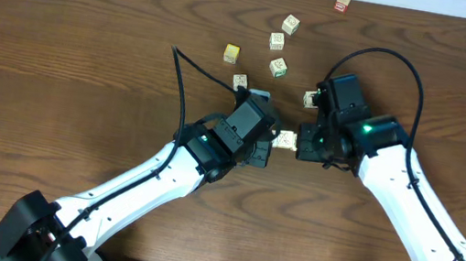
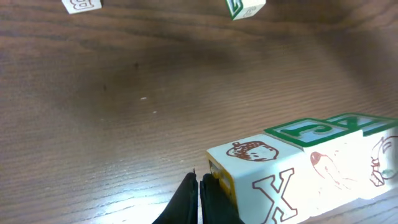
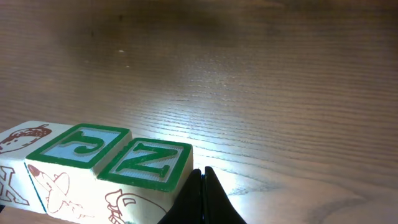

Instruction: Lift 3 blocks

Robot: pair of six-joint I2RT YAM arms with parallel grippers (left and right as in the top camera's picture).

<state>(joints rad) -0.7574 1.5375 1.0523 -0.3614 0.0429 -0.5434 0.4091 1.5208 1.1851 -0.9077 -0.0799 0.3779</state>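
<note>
Left gripper (image 2: 199,190): fingers closed flat together, tips against the X end of a row of three blocks (image 2: 298,165). Right gripper (image 3: 203,186): likewise closed, tips against the Z end. The row spans the gap between them over the table (image 1: 61,40); it is held clear of the wood.

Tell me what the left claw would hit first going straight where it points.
Likely only bare table: the X block sits beside the shut left claw, not ahead; depth is unclear.
</note>
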